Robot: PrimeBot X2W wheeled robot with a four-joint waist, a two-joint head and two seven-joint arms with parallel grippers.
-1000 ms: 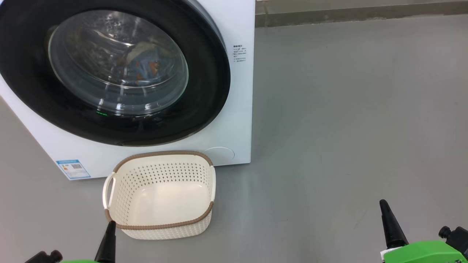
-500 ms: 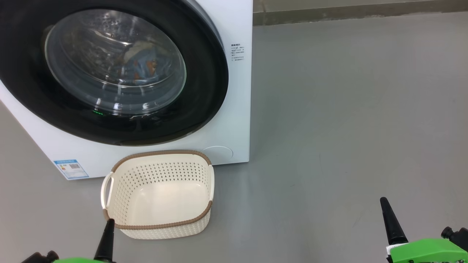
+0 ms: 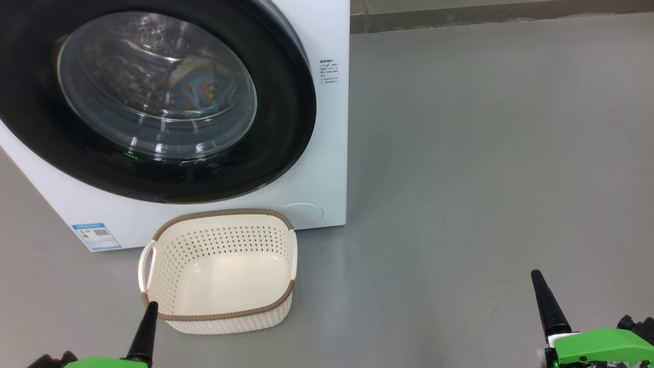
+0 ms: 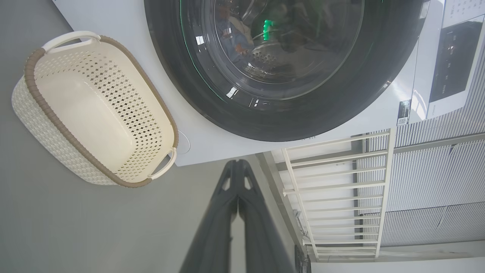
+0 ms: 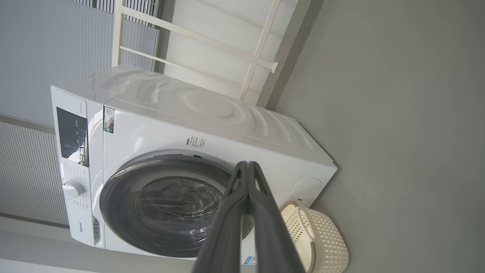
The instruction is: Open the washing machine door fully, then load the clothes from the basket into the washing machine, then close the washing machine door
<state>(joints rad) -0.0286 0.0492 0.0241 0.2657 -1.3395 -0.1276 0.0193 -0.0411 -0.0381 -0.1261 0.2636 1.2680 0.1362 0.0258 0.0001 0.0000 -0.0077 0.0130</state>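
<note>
Clearly both arms are still moving slowly. The left pincer (image 3: pixel 149 307) is clenched, its two dark fingers pressed flat together with nothing between them, and the right pincer (image 3: pixel 536 278) is the same, empty and high over the bare floor (image 3: pixel 460 179).

In the head view the left tip sits against the near left corner of the basket (image 3: pixel 230 281). The left wrist view shows it apart from the basket, pointing past one white side handle towards the lower edge of the washing machine (image 3: pixel 327 153). The basket stands on the floor just in front of the machine, its long axis running along the machine's front, and nothing lies in it.

Beyond it, the washing machine door (image 3: pixel 143 128) lies flush against the front, up and ahead of the left pincer and well to the left of the right one. Behind its glass the clothes (image 3: pixel 194 92) show as blue and cream fabric with orange prints, resting in the drum.

Going by this, loading and closing look done. Anything left would be a press on the door to confirm the latch. The left arm is clearly the nearer one for that, though it would have to rise over the basket, which sits between it and the door. The right pincer is well apart from everything.
</note>
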